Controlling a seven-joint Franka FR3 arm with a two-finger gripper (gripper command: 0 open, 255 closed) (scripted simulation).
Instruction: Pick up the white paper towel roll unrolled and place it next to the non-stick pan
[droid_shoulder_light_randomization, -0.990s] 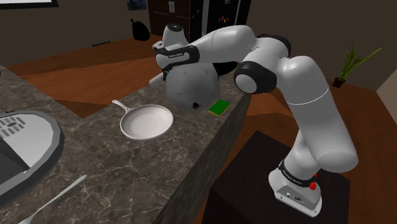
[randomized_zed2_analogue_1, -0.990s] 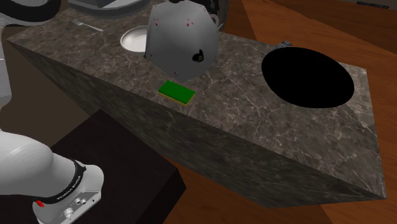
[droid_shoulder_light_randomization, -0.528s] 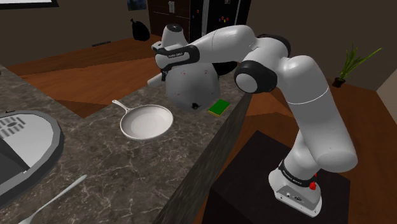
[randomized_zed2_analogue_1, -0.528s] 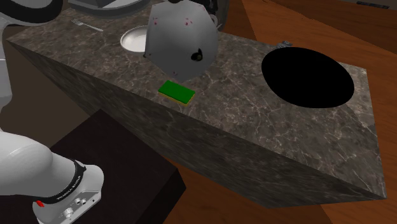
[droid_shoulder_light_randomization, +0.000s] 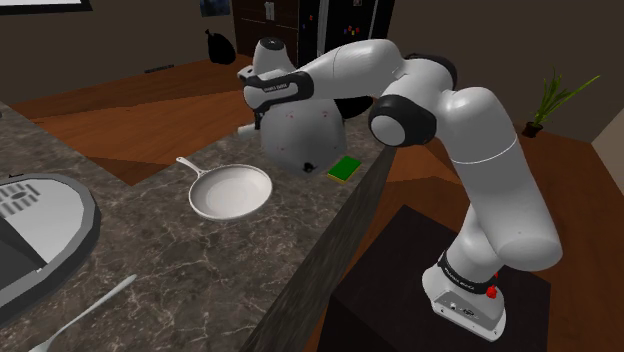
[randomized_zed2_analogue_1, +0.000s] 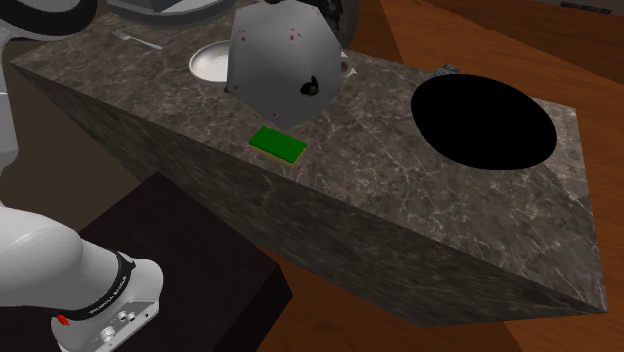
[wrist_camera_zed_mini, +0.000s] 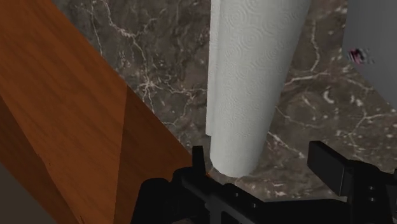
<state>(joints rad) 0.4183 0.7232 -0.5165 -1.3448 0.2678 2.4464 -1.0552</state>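
The white paper towel roll (wrist_camera_zed_mini: 245, 95) lies between the fingers of my gripper (wrist_camera_zed_mini: 264, 159), just above the dark marble counter (wrist_camera_zed_mini: 159, 63). The jaws stand apart; one finger (wrist_camera_zed_mini: 198, 159) is close beside the roll and the other finger (wrist_camera_zed_mini: 331, 164) is clear of it, so the gripper is open. In the shoulder view the gripper (droid_shoulder_light_randomization: 256, 122) hangs at the counter's far edge with a sliver of the roll (droid_shoulder_light_randomization: 246, 131) below it. The pale pan (droid_shoulder_light_randomization: 232, 192) lies on the counter a short way nearer the camera, also seen as the pan (randomized_zed2_analogue_1: 213, 60).
A big pale grey faceted shape (droid_shoulder_light_randomization: 300, 130) stands between the pan and a green pad (droid_shoulder_light_randomization: 344, 168) at the counter edge. A round black opening (randomized_zed2_analogue_1: 483, 123) sits farther along. A fork (droid_shoulder_light_randomization: 85, 315) and a grey round fixture (droid_shoulder_light_randomization: 40, 220) lie at the near left.
The fingers have opened and let go of the roll. The roll's visible end, tilted up before, has dropped flatter toward the counter. The arm has stayed in place.
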